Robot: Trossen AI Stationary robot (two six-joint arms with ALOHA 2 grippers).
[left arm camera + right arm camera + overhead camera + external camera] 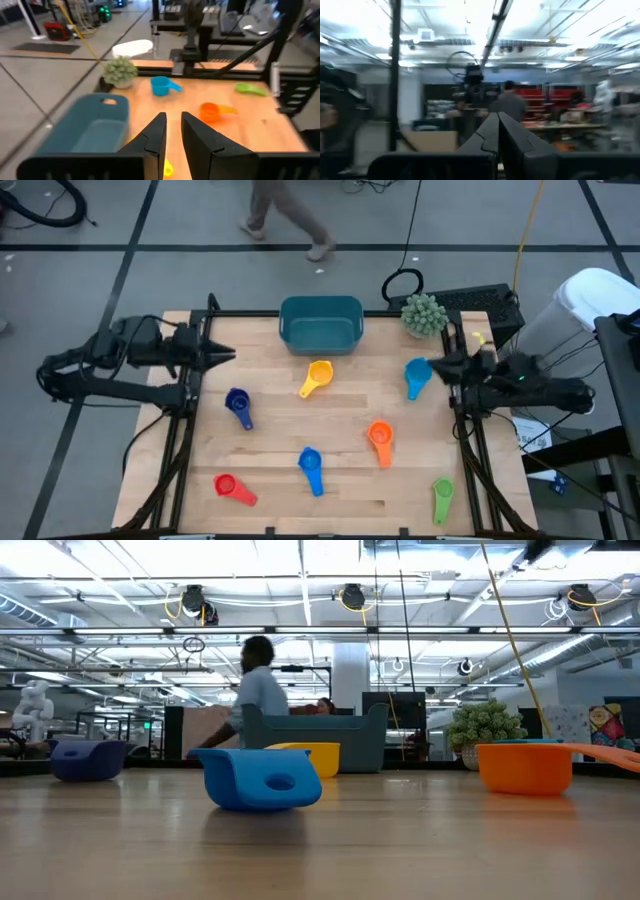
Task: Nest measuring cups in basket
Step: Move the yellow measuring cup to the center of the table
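Note:
Several measuring cups lie scattered on the wooden table, each resting on its bowl: yellow (316,377), light blue (416,375), dark blue (238,406), orange (381,440), mid blue (311,468), red (233,488), green (442,498). The teal basket (320,322) stands at the table's far edge, with nothing showing inside it. My left gripper (228,355) hovers at the table's left side, raised, its fingers (160,131) a narrow gap apart and holding nothing. My right gripper (432,366) hangs raised at the right side near the light blue cup, shut (497,115) and tipped upward.
A spiky green plant ball (423,314) sits at the far right corner beside the basket. A person (285,215) walks past beyond the table's far edge. The black frame rails (186,430) run along both sides. Bare wood lies between the cups.

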